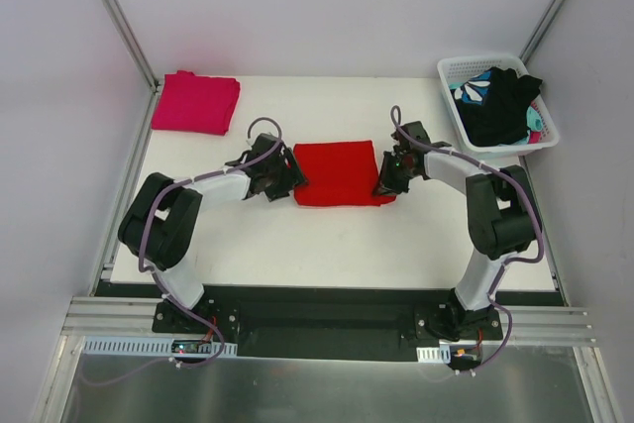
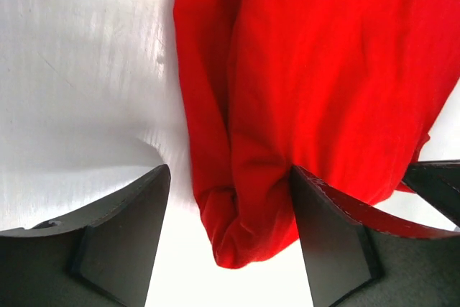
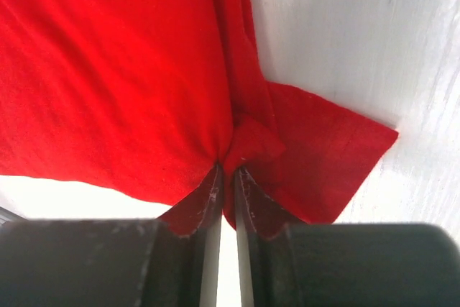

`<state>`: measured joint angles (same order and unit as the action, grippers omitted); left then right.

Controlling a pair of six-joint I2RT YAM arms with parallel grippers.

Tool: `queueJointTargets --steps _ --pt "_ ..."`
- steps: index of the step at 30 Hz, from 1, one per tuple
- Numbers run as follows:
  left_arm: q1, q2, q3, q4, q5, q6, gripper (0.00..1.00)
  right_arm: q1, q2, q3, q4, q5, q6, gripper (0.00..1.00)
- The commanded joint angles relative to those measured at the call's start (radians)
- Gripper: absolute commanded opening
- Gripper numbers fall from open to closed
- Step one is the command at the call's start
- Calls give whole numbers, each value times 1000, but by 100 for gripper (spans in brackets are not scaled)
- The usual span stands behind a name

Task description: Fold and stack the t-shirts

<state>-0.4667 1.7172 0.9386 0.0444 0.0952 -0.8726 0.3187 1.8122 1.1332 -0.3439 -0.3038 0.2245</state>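
Red t-shirt [image 1: 337, 173] lies folded, long axis left-right; right hand [image 1: 382, 187] pinches it, left hand [image 1: 293, 179] gapes wide.

The red t-shirt [image 1: 337, 173] lies folded as a flat rectangle at the centre of the bench [image 1: 327, 245], its left edge doubled into a thick fold and its right edge bunched. The magenta-pink t-shirt [image 1: 195, 102] lies folded flat at the far left corner. A black garment [image 1: 500, 106] and a teal-and-white patterned garment [image 1: 474, 89] lie crumpled in the basket [image 1: 466, 66] at the far right corner.
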Motion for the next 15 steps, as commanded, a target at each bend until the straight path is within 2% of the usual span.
queueJointTargets --steps 1,9,15 --pt "-27 -83 -30 -5 -14 -32 67 16 -76 -29 3 -9 9 13" --pt "-115 -126 -52 -40 -57 -57 69 34 -148 -18 -79 43 -25 21" --pt "-147 -156 -52 -40 -66 -71 69 83 -194 134 -194 69 -37 22"
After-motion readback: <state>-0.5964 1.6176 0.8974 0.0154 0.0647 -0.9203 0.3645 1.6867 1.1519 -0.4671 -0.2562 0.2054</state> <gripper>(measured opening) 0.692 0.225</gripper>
